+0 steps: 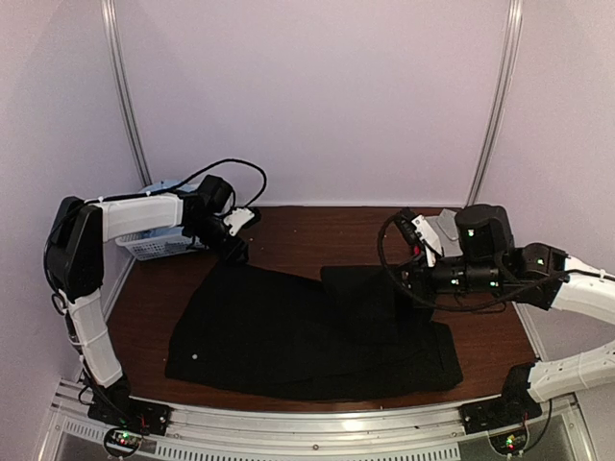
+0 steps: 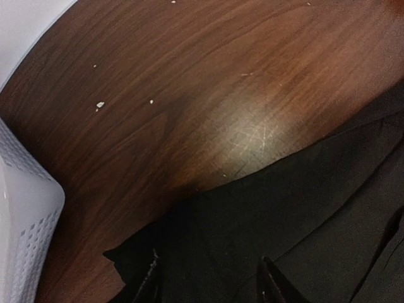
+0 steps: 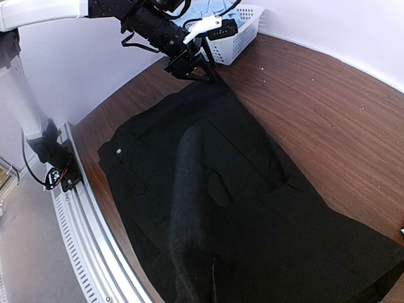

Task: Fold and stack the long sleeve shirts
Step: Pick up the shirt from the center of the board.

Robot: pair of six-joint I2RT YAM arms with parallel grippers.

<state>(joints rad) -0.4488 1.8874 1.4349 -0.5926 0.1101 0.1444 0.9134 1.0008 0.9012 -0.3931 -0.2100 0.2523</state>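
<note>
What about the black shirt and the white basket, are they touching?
Apart. The left wrist view shows a strip of bare table between the white basket and the nearest corner of the black shirt.

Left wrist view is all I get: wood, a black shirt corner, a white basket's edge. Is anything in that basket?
Observer: Yes, light blue cloth lies in the white basket.
Operator: What is the other arm doing?
Observer: The right pincer is shut on the black shirt at its right side, with a ridge of cloth pulled up to it.
Operator: How does the shirt lie overall?
Observer: Spread across the middle of the table, between both arms.
</note>
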